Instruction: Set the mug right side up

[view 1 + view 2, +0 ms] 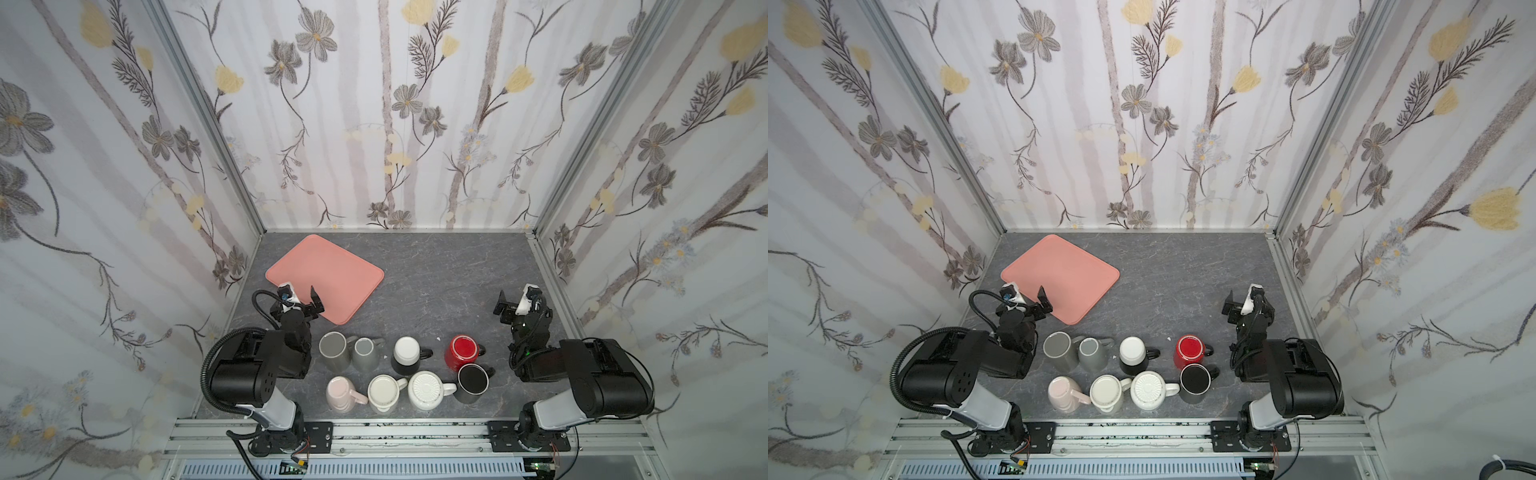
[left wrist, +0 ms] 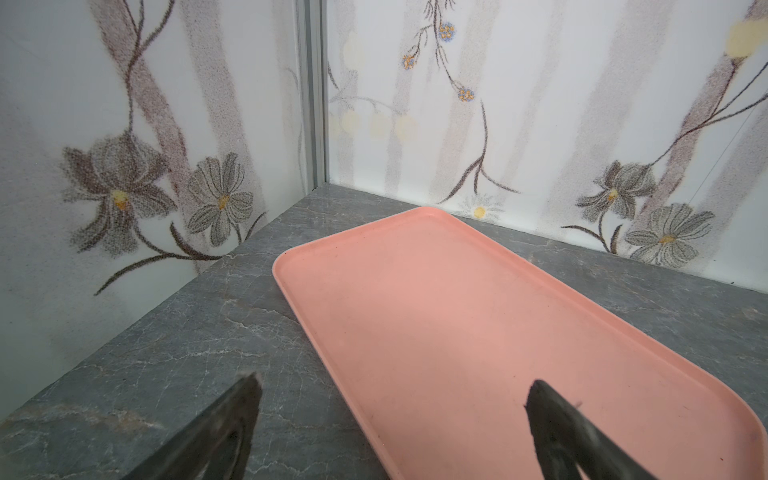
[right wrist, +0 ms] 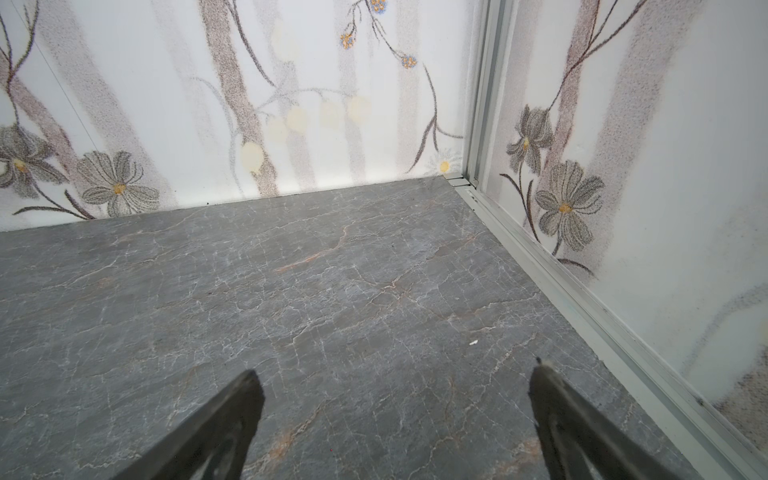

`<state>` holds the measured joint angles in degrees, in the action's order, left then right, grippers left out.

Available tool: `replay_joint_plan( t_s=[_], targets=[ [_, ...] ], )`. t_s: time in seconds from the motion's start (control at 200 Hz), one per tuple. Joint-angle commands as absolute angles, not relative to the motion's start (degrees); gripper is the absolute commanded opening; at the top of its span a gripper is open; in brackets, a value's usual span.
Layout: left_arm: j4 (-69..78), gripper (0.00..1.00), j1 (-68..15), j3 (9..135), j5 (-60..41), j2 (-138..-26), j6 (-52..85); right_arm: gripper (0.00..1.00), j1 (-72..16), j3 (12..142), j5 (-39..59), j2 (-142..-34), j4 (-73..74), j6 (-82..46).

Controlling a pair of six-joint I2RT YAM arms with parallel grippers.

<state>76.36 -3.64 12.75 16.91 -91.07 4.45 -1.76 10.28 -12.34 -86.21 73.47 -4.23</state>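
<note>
Several mugs stand in two rows near the table's front edge, between the two arms, in both top views. The back row holds a large grey mug [image 1: 333, 351], a smaller grey one [image 1: 365, 353], a black-and-white one [image 1: 406, 355] and a red mug [image 1: 462, 352]. The front row holds a pink mug [image 1: 340, 392], a cream one [image 1: 383, 392], a white ribbed one [image 1: 426, 390] and a black one [image 1: 471, 382]. The red and the ribbed mugs show their flat bases upward. My left gripper [image 1: 300, 290] [image 2: 395, 380] hangs open over the tray's near corner. My right gripper [image 1: 516, 294] [image 3: 395, 370] is open over bare table.
A pink tray [image 1: 332, 274] [image 2: 436, 311] lies empty at the back left of the grey marble table [image 1: 436, 282]. Floral walls close the table on three sides, and a metal rail [image 3: 582, 316] runs along the right wall.
</note>
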Motion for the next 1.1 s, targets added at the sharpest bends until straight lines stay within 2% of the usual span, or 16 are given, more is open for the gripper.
replay_joint_plan(
  t_s=[0.0, 0.894, 0.969, 1.094],
  targets=[
    [78.8, 1.00, -3.6, 12.9, 17.3, -91.2, 4.2, 1.00, -1.8, 10.5, -12.3, -86.3, 76.7, -3.7],
    [78.9, 1.00, -3.5, 12.8, 17.1, -91.0, 4.4, 1.00, -1.2, 10.8, -11.5, -85.9, 76.0, -4.6],
    [77.2, 1.00, -3.6, 12.8, 19.8, -89.4, 5.5, 0.99, -0.7, 12.4, -11.3, -84.1, 72.2, -5.0],
    [81.4, 1.00, -3.5, 10.4, 18.9, -88.6, 5.1, 1.00, -0.7, 19.9, -13.6, -80.0, 54.3, -6.0]
  ],
)
